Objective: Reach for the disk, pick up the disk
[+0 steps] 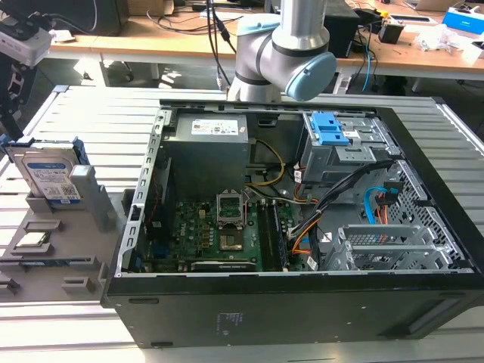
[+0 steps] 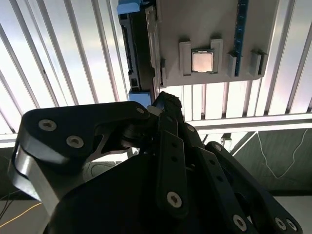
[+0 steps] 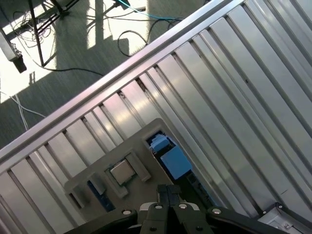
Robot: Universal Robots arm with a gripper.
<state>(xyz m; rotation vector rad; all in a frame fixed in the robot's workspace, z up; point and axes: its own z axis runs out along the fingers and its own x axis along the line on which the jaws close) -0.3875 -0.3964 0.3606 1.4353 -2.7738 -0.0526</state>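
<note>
The disk [image 1: 48, 176] stands upright on its edge in a grey holder [image 1: 45, 257] at the exterior view's left, silver with a white-and-blue label and a blue frame. My gripper [image 1: 10, 106] hangs just above it, partly cut off by the picture's edge. In the second wrist view the disk [image 2: 139, 48] shows edge-on right beyond the dark gripper [image 2: 158, 100]. In the first wrist view the disk's blue frame [image 3: 173, 162] lies close ahead of the gripper [image 3: 168, 191]. The fingertips are pressed together with nothing between them.
A small square silver chip [image 2: 204, 61] sits in the grey holder beside the disk. An open black computer case [image 1: 302, 219] with a motherboard, cables and a blue-tabbed drive cage [image 1: 333, 132] lies on the slatted metal table [image 1: 98, 113]. Desks stand behind.
</note>
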